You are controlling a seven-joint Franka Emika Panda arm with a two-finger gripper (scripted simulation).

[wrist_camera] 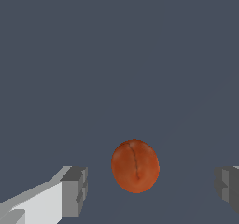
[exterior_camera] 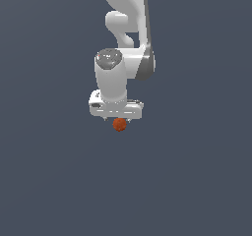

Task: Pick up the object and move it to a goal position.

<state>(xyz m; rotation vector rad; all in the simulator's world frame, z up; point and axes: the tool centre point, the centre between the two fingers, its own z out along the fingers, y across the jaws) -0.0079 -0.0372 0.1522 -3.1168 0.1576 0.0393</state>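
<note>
Ball (wrist_camera: 135, 166) is small, orange-red, slightly egg-shaped; mottled skin with a dark crease running down its face; narrower than the white gripper (exterior_camera: 117, 120) above it; in the exterior view the ball (exterior_camera: 119, 125) sits directly under the gripper body, partly tucked up against it; wrist view shows the ball between the two grey fingertips (wrist_camera: 74, 192), clear gaps on both sides, no contact; gripper (wrist_camera: 151, 188) spread wide, grasping nothing; plain dark grey floor (wrist_camera: 116, 55) all round the ball.

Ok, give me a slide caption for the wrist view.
Open gripper straddling the orange-red ball, fingers clear of it on both sides.
</note>
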